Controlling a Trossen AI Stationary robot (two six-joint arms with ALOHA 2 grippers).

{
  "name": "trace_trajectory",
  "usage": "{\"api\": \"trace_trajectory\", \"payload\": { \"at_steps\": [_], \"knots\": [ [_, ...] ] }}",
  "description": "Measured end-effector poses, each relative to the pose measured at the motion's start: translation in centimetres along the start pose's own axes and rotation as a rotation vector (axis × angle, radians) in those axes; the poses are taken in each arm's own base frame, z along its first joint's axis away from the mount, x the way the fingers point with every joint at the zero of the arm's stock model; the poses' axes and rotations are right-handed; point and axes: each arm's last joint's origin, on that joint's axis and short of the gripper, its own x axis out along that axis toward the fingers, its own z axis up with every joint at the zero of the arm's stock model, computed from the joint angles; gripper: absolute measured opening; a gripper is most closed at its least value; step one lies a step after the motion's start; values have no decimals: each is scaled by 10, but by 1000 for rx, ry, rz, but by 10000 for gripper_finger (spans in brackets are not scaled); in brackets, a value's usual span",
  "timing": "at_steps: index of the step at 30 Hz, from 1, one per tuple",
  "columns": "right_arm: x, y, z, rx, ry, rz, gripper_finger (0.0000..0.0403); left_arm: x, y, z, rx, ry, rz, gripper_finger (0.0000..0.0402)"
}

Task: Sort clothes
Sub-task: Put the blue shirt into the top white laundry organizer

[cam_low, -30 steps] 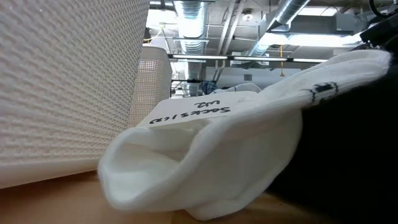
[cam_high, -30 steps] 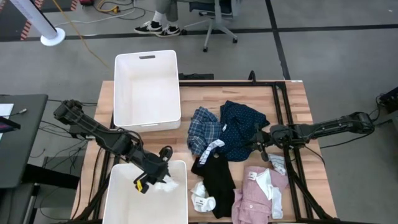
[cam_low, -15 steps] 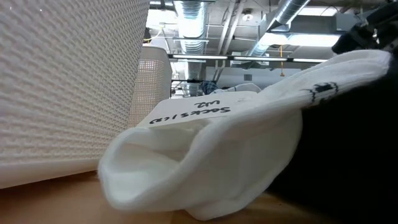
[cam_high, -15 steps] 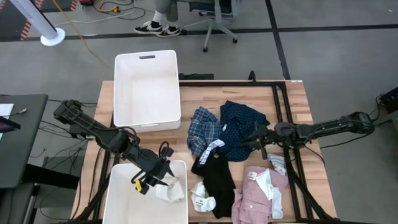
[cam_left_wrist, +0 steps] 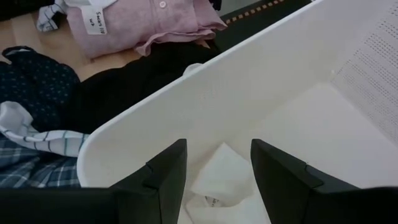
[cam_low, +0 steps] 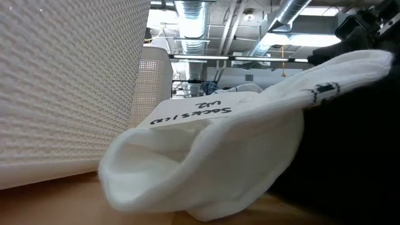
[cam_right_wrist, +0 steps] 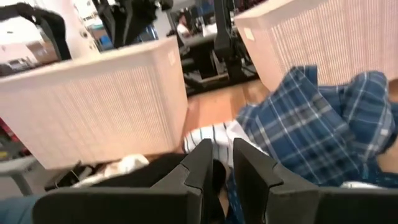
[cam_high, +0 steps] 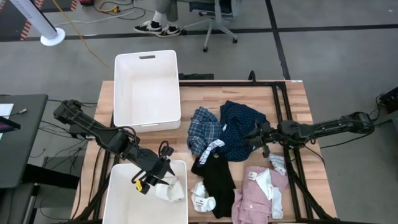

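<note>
**tinker_42:** White plastic for the landmark, so placing everything off the near bin (cam_high: 127, 202). Left gripper (cam_high: 161, 175) hovering just over that bin's right rear corner, fingers (cam_left_wrist: 165, 171) spread apart with nothing clamped between them. One white sock (cam_high: 171, 190) lying loose inside the near bin, right under that gap, up against the right wall.

**bolts_n_bits:** Agreed on the open hand. And the remaining clothes?

**tinker_42:** All outside the near bin, off to its right on the wooden table (cam_high: 292, 99). Small white socks (cam_high: 202, 200) closest, just beside the bin's right wall; from the low camera, basically a face full of sock with a handwritten label on it. Black top (cam_high: 219, 176) next, touching those socks. Pink shirt (cam_high: 258, 194) one step further right, against the black top. Blue plaid shirt (cam_high: 202, 129) and navy dotted shirt (cam_high: 240, 129) behind all that, level with the gap between the near bin and the far bin (cam_high: 147, 93), overlapping each other.

**bolts_n_bits:** Right gripper (cam_high: 257, 142)?

**tinker_42:** Well apart from the near bin, raised well above the right edge of the navy dotted shirt, pointing back toward the bin. Open just a little. Not gripping any cloth.
</note>
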Motion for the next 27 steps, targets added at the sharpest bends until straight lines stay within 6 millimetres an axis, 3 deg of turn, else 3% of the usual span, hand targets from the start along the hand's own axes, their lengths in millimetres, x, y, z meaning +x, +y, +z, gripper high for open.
{"api": "trace_trajectory", "payload": {
  "at_steps": [5,8,13,20,23,27],
  "knots": [
    [0,0,1,-3,-3,-2,87,0,0,0,21,0,13,174],
    [0,-2,-1,-28,8,-51,111,0,1,0,34,0,22,174],
    [3,-2,3,-86,18,-96,201,0,1,0,36,-3,26,174],
    [22,6,29,-219,114,-114,342,-9,1,12,50,-51,32,174],
    [35,8,38,-291,223,-128,375,-17,2,21,90,-85,62,174],
    [52,4,40,-362,426,-182,387,-24,5,28,152,-92,174,174]
  ]
}}
